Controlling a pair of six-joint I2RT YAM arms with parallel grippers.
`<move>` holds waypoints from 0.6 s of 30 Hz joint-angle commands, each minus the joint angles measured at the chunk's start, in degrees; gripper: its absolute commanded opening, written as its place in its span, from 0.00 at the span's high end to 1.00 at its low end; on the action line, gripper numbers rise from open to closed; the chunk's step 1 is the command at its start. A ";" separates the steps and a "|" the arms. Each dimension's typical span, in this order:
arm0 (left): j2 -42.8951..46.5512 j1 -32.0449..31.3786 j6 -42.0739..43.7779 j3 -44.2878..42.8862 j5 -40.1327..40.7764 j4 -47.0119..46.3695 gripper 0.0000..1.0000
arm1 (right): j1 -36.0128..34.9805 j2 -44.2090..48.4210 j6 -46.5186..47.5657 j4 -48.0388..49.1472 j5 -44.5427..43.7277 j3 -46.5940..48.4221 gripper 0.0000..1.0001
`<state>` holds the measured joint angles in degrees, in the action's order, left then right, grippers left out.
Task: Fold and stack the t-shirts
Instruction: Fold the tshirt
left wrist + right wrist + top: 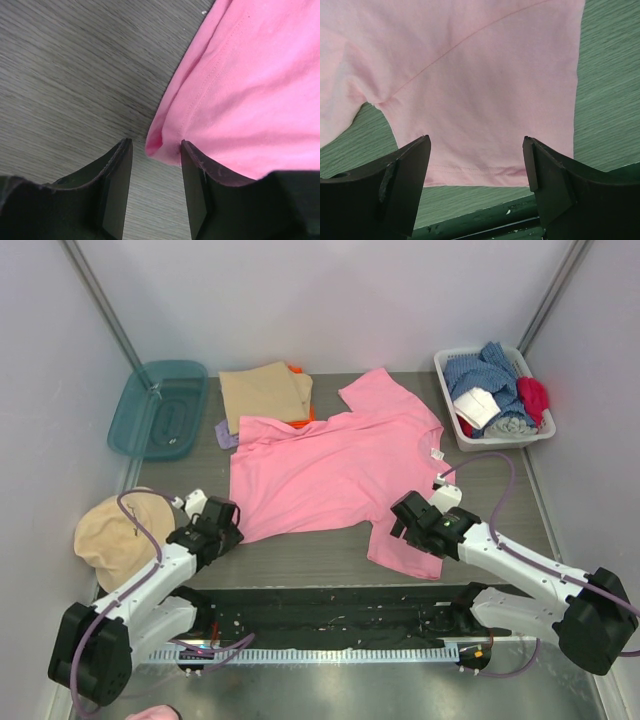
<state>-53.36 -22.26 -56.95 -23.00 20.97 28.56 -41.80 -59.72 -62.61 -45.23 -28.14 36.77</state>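
Observation:
A bright pink t-shirt point(330, 465) lies spread flat on the table, collar toward the right. My left gripper point(236, 527) is at its near left hem corner. In the left wrist view the pink corner point(162, 145) pokes between the fingertips of that gripper point(155, 145) and touches the right finger, with a gap to the left finger. My right gripper point(402, 522) stands open over the near right sleeve. In the right wrist view the sleeve hem point(470, 172) lies between the wide-apart fingers of that gripper point(476, 142). A folded tan t-shirt point(265, 392) lies at the back on an orange one point(296, 369). A lilac one point(226, 434) peeks out beside them.
A teal bin point(158, 408) stands at the back left. A white basket point(447, 400) of mixed clothes is at the back right. A round tan cap point(112, 530) lies left of my left arm. A black rail point(330, 615) runs along the near table edge.

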 commanded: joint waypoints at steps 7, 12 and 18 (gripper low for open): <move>-3.76 -0.24 -1.15 -0.11 0.56 -5.79 0.59 | -0.30 0.93 0.82 0.32 -1.13 0.49 0.18; -3.94 -0.24 -1.32 0.06 0.47 -6.32 0.73 | -0.21 1.01 0.73 0.14 -1.13 0.14 0.18; -3.41 -0.24 -1.32 0.24 0.47 -6.14 0.92 | -0.30 1.01 0.65 0.06 -1.30 -0.04 0.18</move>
<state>-57.23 -22.28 -57.98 -22.98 20.86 23.94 -41.80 -59.72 -61.82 -45.28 -28.16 36.75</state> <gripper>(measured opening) 0.134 0.823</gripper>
